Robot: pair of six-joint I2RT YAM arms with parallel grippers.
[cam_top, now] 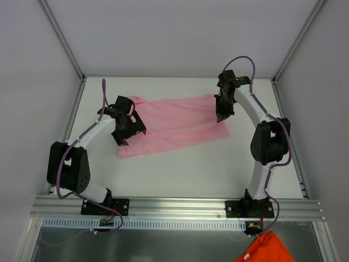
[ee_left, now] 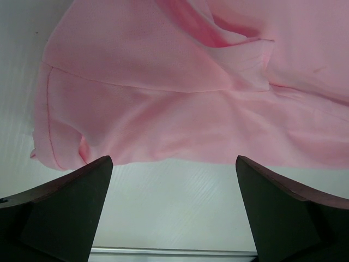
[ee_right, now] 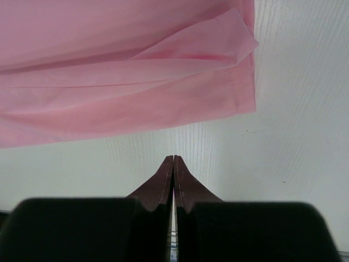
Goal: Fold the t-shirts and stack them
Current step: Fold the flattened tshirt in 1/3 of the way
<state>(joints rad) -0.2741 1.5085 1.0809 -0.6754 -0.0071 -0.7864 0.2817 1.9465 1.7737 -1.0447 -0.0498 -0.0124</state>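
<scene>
A light pink t-shirt [cam_top: 174, 125] lies on the white table as a long band folded lengthwise, running from left to right. My left gripper [cam_top: 132, 136] hovers over the shirt's left end, jaws wide open and empty. In the left wrist view the gripper [ee_left: 173, 158] frames bare table, with the shirt [ee_left: 180, 120] and a sleeve just beyond the fingertips. My right gripper [cam_top: 221, 118] is over the shirt's right end. In the right wrist view the gripper [ee_right: 173, 157] is shut with nothing between its jaws, a little short of the shirt's hemmed edge [ee_right: 120, 103].
The white table [cam_top: 180, 169] is walled by grey panels on the left, back and right. An aluminium rail [cam_top: 174, 207] carries both arm bases at the near edge. An orange cloth [cam_top: 264, 248] lies below the rail at bottom right.
</scene>
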